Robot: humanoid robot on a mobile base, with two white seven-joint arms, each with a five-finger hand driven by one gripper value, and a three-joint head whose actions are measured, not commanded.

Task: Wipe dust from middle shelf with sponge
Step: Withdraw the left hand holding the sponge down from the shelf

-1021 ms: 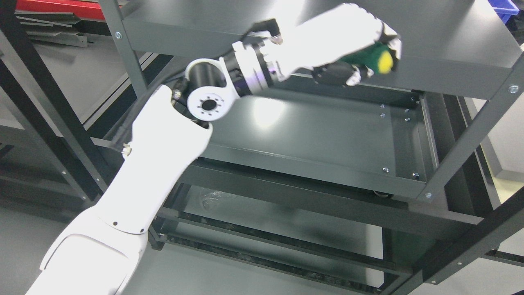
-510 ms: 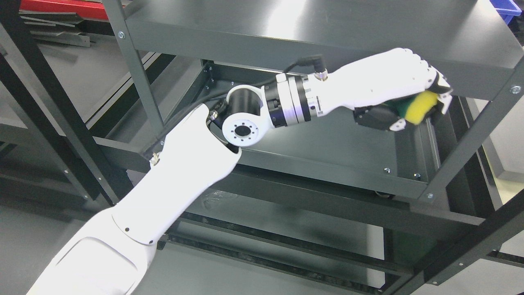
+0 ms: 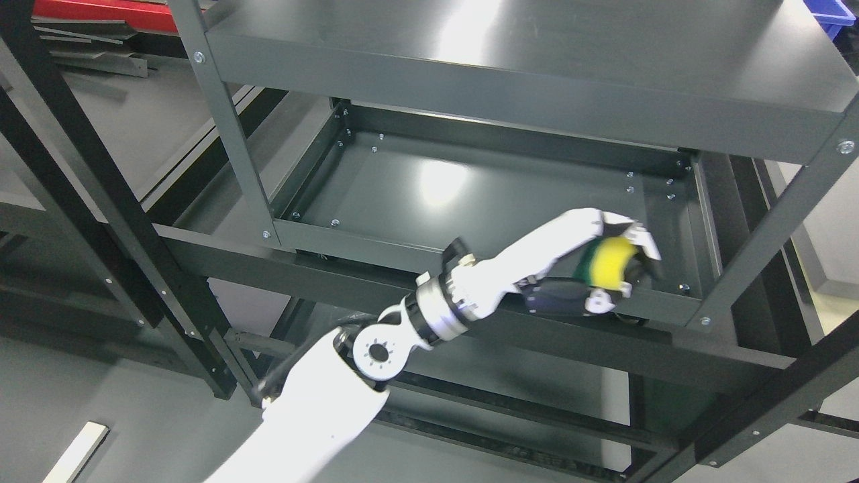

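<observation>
A dark grey metal shelving unit fills the head view. Its middle shelf (image 3: pixel 470 194) is a shallow tray with a raised rim. My left hand (image 3: pixel 607 268) comes in from the lower left and is shut on a yellow and green sponge (image 3: pixel 607 263). The hand and sponge sit at the front right corner of the middle shelf, over its front rim. The top shelf (image 3: pixel 537 47) hangs above. The right arm does not show.
Upright posts stand at the front left (image 3: pixel 228 127) and front right (image 3: pixel 758 235) of the unit. A lower shelf (image 3: pixel 470 362) lies beneath. A red item (image 3: pixel 100 10) and a blue bin (image 3: pixel 835 10) show at the top corners. A pale strip (image 3: pixel 74 453) lies on the floor.
My left hand with the sponge came down from the top shelf's front edge to the front right corner of the middle shelf. The arm drew back toward the lower left.
</observation>
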